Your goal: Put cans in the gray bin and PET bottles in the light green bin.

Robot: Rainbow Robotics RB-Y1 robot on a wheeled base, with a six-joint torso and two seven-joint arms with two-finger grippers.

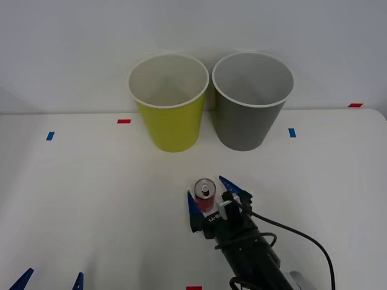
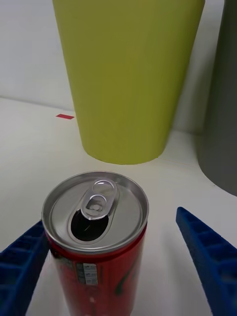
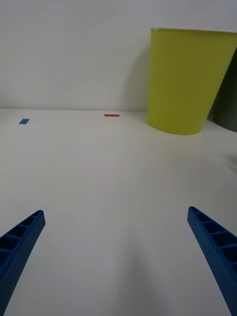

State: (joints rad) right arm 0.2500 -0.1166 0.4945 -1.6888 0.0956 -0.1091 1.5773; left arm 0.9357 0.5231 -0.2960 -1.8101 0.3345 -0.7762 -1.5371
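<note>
The white tabletop (image 1: 91, 199) fills most of the front view, running off the lower and side edges. At its far side, upper centre, stand the light green bin (image 1: 169, 118) and, just to its right, the gray bin (image 1: 249, 115), both upright with their mouths open. In the right wrist view the green bin's rim is cut off, and the gray bin (image 2: 223, 98) shows as a mere strip at the edge.

The right gripper (image 1: 211, 194) sits lower centre, its dark arm hiding the tabletop beneath. Its jaws are spread wide around the red can (image 1: 204, 193), which stands upright between them; one blue finger (image 2: 22, 266) lies against or just beside the can's side, the other stands apart. The can's tab hole is open.

The left gripper (image 1: 51, 279) rests at the lower left corner, jaws wide apart and holding nothing.

Small red and blue tape marks (image 1: 124, 121) dot the tabletop.
</note>
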